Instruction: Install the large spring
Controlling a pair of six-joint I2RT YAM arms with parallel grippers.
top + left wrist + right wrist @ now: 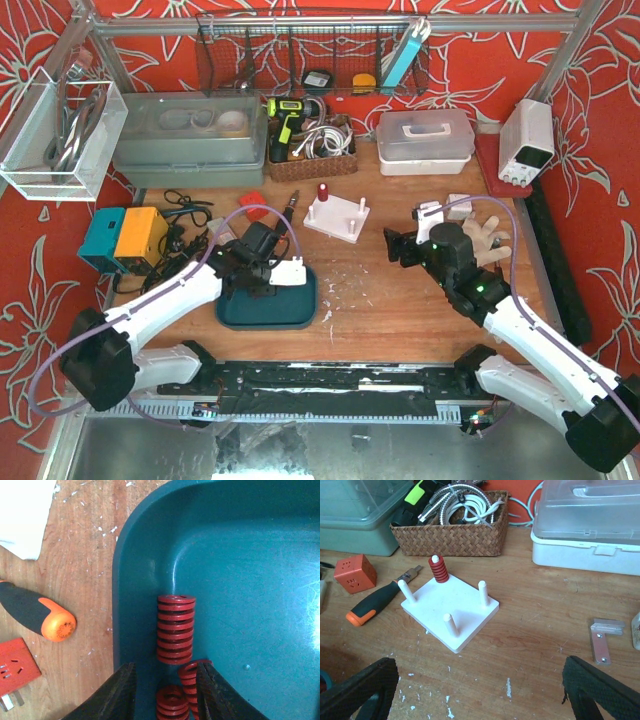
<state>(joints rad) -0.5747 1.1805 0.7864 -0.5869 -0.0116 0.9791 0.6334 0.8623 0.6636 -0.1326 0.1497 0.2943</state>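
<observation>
Wooden table (pixel 400 300), paint-flecked, sits within red floral walls (pixel 605 70); both arms' jaws spread, gripping nothing.

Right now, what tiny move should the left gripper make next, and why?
Probably ease the open left gripper forward until its fingers straddle the big red spring. That spring sits unheld in the teal tray just ahead of them, and the white peg board has bare pegs.

Glossy smooth plastic tray (pixel 250 555), large spring (pixel 175 630) of red-painted metal, scuffed matt wooden table (pixel 85 580)
</observation>
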